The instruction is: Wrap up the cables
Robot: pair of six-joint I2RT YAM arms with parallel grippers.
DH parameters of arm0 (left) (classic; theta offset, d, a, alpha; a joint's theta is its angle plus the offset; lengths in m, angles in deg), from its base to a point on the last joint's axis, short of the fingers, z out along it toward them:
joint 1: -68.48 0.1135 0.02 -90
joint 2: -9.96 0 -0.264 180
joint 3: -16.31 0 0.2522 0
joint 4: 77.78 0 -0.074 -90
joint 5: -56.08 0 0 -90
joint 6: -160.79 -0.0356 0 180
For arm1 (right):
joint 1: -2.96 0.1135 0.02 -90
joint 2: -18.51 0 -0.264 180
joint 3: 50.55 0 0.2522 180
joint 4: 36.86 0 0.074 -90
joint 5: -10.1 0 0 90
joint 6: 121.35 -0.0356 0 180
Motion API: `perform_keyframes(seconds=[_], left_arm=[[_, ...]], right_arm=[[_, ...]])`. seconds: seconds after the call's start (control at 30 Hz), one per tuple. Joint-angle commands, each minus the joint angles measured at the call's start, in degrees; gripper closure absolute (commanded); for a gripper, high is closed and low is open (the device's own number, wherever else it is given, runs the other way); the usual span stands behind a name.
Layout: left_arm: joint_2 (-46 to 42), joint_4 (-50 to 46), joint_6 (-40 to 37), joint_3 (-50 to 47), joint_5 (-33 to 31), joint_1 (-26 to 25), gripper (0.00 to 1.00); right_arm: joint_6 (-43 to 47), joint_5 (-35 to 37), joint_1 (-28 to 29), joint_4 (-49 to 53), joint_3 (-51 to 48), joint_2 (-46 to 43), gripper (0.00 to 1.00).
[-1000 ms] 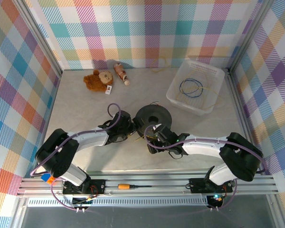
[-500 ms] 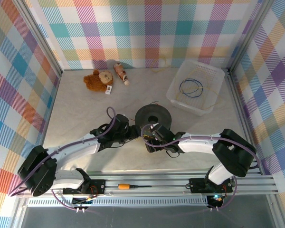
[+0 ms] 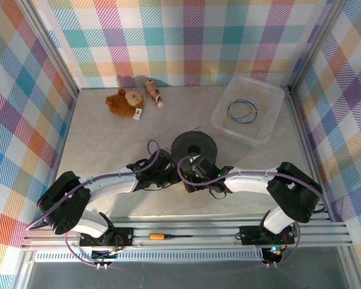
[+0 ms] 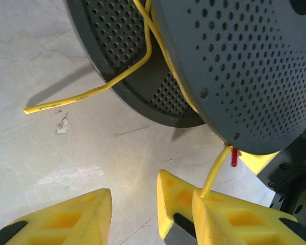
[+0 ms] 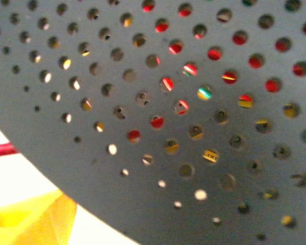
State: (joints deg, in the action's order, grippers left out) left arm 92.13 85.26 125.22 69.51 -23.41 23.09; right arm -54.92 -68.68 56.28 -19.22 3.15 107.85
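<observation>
**Wire [image 4: 117, 81] sitting in the spool [image 4: 245, 66], tail loose**

It's thin yellow stuff that looks springy and super light. My guess is it kinks easily and slips out of a lazy pinch. It runs in the groove between the spool's two black perforated discs. One bent tail pokes out of that groove onto the table [image 4: 41, 153] just beside the spool, and another strand drops off the spool's rim toward the left gripper [image 4: 134, 191].

I'd grab the free tail close to the spool so it doesn't flop.

The left gripper's jaws are partly apart with nothing between them. That strand meets the outside of one finger, maybe just touching.

The right gripper [image 3: 191, 171] is pressed against the spool's near edge, and I can't tell how its jaws stand.
</observation>
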Motion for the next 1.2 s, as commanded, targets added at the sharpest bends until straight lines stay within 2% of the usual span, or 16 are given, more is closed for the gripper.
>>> perform_keyframes(seconds=[0.0, 0.23, 0.33, 0.53, 0.73, 1.1, 1.17], left_arm=[[0.68, 8.57, 1.53, -0.95, 2.79, 1.52, 0.55], [2.51, 18.21, 2.93, -2.36, 9.01, 2.15, 0.63], [1.74, 15.69, 2.43, -2.61, 7.36, 2.49, 0.63], [0.34, 11.93, 1.13, -2.71, 5.39, 3.25, 0.73], [-0.37, 9.56, 0.15, -3.22, 3.76, 3.54, 0.78], [2.13, 11.78, -1.30, -1.60, 4.42, 4.61, 0.85], [3.21, 12.42, -1.34, -1.34, 4.87, 4.65, 0.91]], right_arm=[[-0.69, -2.85, 0.56, 0.04, 0.24, 1.71, 0.20], [-0.76, -3.14, 0.56, -0.32, -0.01, 2.32, 0.20], [-0.72, -3.31, 0.56, -0.50, 0.04, 2.50, 0.20], [-0.70, -3.40, 0.56, -0.63, -0.10, 2.55, 0.20], [-0.69, -3.36, 0.56, -0.67, -0.10, 2.57, 0.20], [-0.82, -3.59, 0.62, -0.90, -0.16, 2.68, 0.21], [-0.71, -3.90, 0.58, -0.70, -0.08, 2.60, 0.21]])
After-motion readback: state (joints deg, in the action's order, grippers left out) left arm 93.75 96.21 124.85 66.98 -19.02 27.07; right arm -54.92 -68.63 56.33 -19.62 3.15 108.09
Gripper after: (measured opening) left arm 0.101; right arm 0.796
